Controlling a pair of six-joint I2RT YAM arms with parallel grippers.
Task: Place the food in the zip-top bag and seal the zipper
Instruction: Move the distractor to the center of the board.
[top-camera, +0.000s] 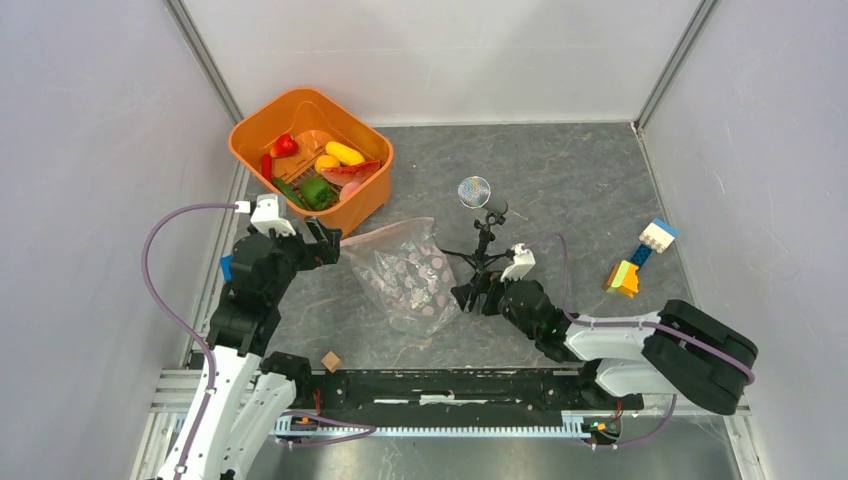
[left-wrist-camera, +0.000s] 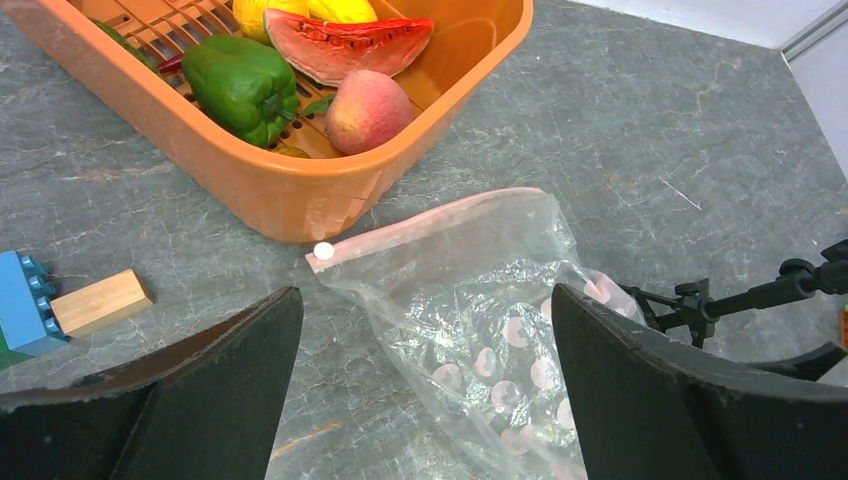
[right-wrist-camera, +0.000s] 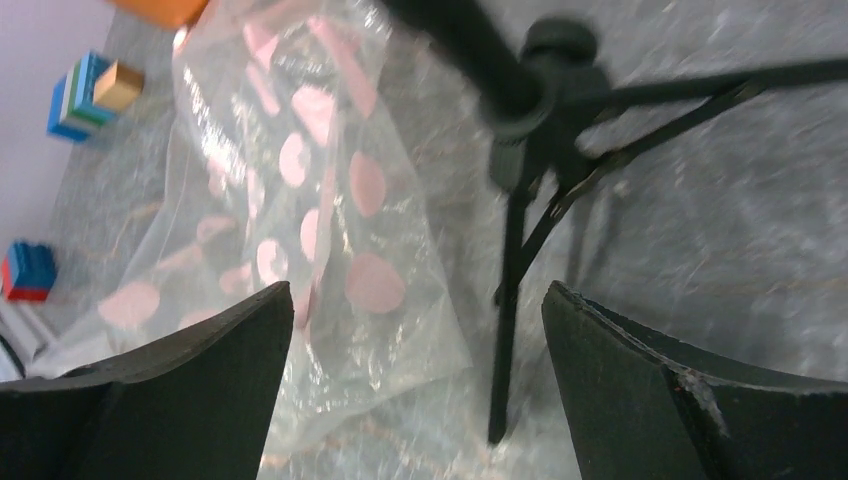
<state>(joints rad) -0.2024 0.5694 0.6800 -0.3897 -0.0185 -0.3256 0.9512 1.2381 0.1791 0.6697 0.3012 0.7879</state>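
Note:
The food lies in the orange basket (top-camera: 250, 130): red pepper (top-camera: 285, 145), yellow piece (top-camera: 344, 153), green bell pepper (top-camera: 318, 192), cucumber (top-camera: 288, 192). The left wrist view shows the green pepper (left-wrist-camera: 240, 85), a watermelon slice (left-wrist-camera: 345, 45) and a peach (left-wrist-camera: 367, 110). The clear dotted zip-top bag (top-camera: 405, 270) lies flat and empty in front of the basket, its pink zipper (left-wrist-camera: 430, 225) toward the basket. My left gripper (top-camera: 325, 240) is open above the bag's mouth corner (left-wrist-camera: 425, 295). My right gripper (top-camera: 470, 292) is open at the bag's right bottom edge (right-wrist-camera: 417, 290).
A small black tripod (top-camera: 480, 250) with a round shiny disc stands just right of the bag, close to my right fingers (right-wrist-camera: 530, 200). A wooden cube (top-camera: 331, 360) sits by the near rail. Coloured blocks (top-camera: 640, 255) lie at the right, a blue block (left-wrist-camera: 20, 300) at the left.

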